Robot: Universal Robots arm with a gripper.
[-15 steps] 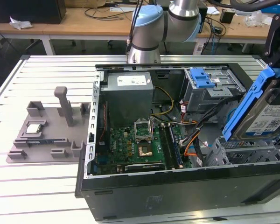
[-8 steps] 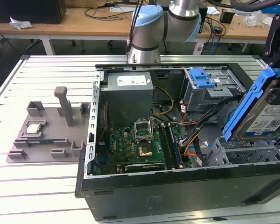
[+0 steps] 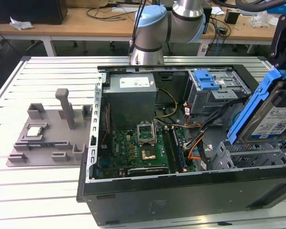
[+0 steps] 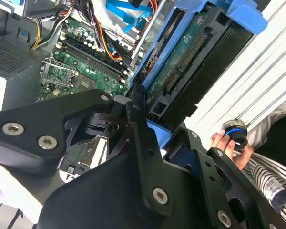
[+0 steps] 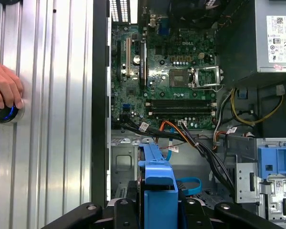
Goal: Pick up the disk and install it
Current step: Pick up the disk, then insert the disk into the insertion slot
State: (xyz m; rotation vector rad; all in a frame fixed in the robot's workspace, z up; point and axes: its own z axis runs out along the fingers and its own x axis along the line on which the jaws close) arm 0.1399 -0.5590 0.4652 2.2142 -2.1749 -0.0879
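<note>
The disk [image 3: 272,119], a silver hard drive with a barcode label and blue carrier rails, hangs tilted on edge over the exterior view's right end of the open computer case [image 3: 181,191]. My gripper [image 3: 282,45] comes down from above and is shut on the disk's upper end. In the second wrist view the black fingers [image 4: 137,119] clamp the blue carrier, with the disk's green circuit-board underside [image 4: 181,62] facing out. The first wrist view looks down along the blue rail [image 5: 157,183] between the gripper's links [image 5: 157,214]. A grey metal bay [image 3: 257,152] lies just under the disk.
Inside the case lie the green motherboard [image 3: 138,152], the power supply [image 3: 131,90], bundled cables [image 3: 200,129] and a drive cage with a blue latch [image 3: 207,78]. A grey fixture [image 3: 43,138] with a small silver chip sits outside the case. A person's hand [image 5: 5,88] rests on a knob.
</note>
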